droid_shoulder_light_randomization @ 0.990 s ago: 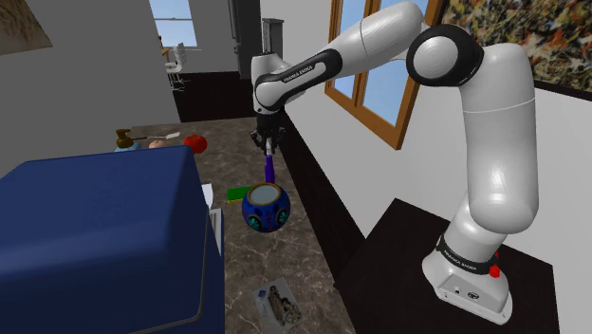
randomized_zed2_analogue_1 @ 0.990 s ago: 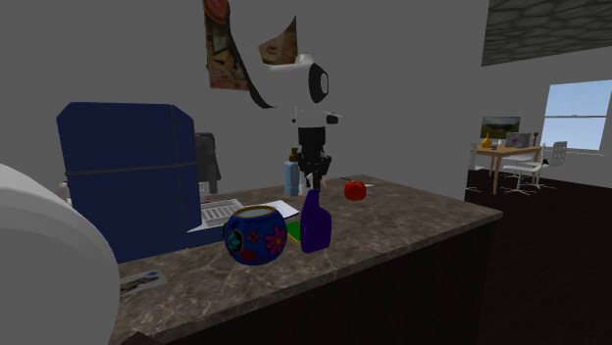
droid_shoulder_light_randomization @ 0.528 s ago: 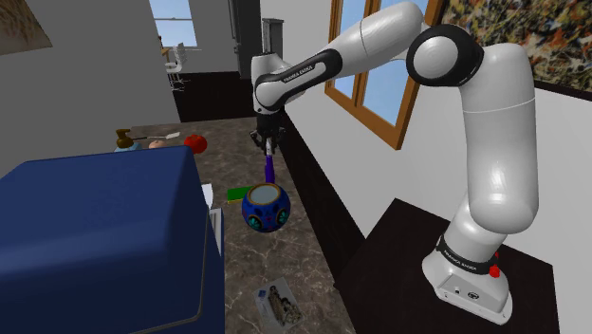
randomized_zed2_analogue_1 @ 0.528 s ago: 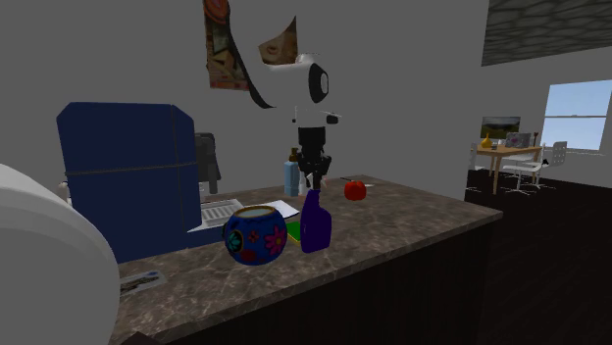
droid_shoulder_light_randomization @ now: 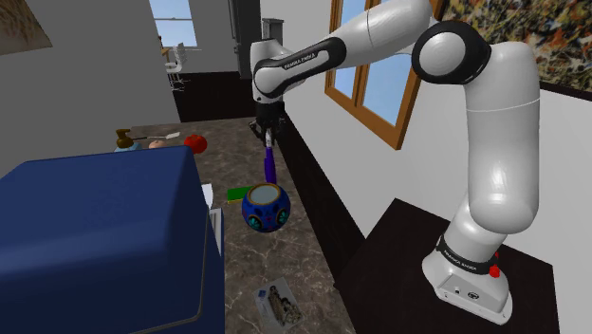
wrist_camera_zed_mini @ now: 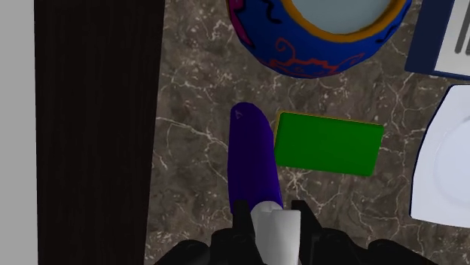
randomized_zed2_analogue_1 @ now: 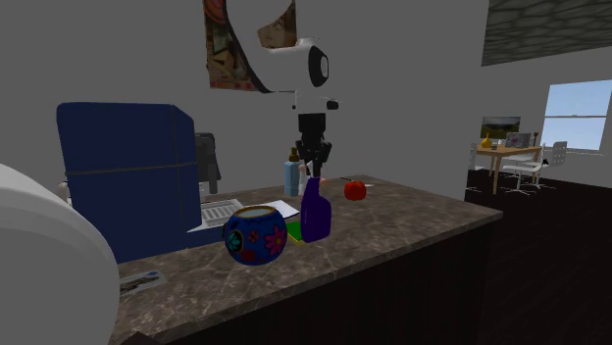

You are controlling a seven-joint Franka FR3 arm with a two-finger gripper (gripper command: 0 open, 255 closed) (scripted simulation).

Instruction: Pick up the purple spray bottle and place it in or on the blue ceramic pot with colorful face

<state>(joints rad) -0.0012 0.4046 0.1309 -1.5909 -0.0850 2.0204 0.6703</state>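
Observation:
The purple spray bottle [droid_shoulder_light_randomization: 270, 167] hangs upright just above the marble counter, with my gripper [droid_shoulder_light_randomization: 269, 139] shut on its white nozzle top. In the second exterior view the purple spray bottle [randomized_zed2_analogue_1: 314, 212] hangs to the right of the blue pot [randomized_zed2_analogue_1: 254, 235], and my gripper [randomized_zed2_analogue_1: 314, 174] clasps its neck. The wrist view looks down the purple spray bottle [wrist_camera_zed_mini: 252, 162], whose neck is pinched by my gripper [wrist_camera_zed_mini: 270, 214]. The round blue pot [wrist_camera_zed_mini: 324, 38] with colourful markings and an orange rim stands open-topped a short way from the bottle's base. From the shoulder camera the blue pot [droid_shoulder_light_randomization: 265, 208] sits just nearer the stand than the bottle.
A green card [wrist_camera_zed_mini: 328, 143] lies flat beside the bottle. A big dark-blue box [droid_shoulder_light_randomization: 95, 237] takes up the shoulder view's left. A red fruit [randomized_zed2_analogue_1: 354, 189] and a blue pump bottle [randomized_zed2_analogue_1: 290, 174] stand further along the counter. The counter edge [wrist_camera_zed_mini: 158, 150] runs close by the bottle.
My gripper has risen, lifting the purple bottle a little off the counter. The pot has stayed in place.

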